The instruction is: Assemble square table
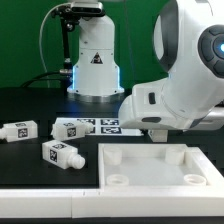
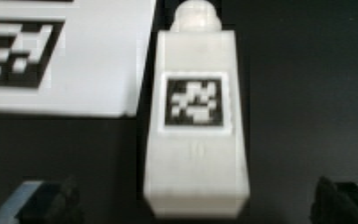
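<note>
My claw [image 2: 190, 204] is open, fingers [image 2: 34, 202] on either side of a white leg [image 2: 197, 110] that lies on the dark surface [image 2: 309, 90] beside the marker board [image 2: 51, 70]. I should lower centred, then close across its narrow sides. The square top [image 1: 140, 165] lies lower right in the exterior view, where my arm hides the grasp.

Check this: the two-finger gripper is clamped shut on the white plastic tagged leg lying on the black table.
Wrong: the gripper is open. The wrist view shows its fingers apart either side of the white plastic tagged leg, which does lie on the black table.
</note>
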`<state>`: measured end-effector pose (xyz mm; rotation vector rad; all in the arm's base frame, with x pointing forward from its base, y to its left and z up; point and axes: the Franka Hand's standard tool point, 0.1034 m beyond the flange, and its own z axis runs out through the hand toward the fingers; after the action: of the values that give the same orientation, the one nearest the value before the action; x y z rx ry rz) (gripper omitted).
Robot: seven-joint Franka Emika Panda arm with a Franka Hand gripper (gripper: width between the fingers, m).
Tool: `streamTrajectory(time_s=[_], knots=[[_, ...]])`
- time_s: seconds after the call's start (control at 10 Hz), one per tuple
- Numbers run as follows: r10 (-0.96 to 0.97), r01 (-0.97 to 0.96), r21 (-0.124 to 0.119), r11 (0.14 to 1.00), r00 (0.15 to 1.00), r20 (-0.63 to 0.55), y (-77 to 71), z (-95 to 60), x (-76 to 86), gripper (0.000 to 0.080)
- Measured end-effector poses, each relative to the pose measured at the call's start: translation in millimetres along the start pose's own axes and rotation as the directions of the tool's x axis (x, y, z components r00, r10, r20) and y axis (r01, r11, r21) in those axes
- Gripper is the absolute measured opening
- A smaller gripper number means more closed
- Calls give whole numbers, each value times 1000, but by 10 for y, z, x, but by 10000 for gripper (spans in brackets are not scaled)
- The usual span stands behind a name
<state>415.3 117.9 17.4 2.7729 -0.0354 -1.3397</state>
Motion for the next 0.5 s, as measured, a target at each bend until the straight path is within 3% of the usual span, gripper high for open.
streamTrajectory(time_s=[0.2, 0.3, 0.5], knots=[[31, -29, -22, 999, 996, 86, 13, 75, -63, 649], [5, -2, -72, 997, 999, 38, -4, 38, -27, 649], [3, -1, -70, 998, 999, 37, -10, 50, -40, 649]])
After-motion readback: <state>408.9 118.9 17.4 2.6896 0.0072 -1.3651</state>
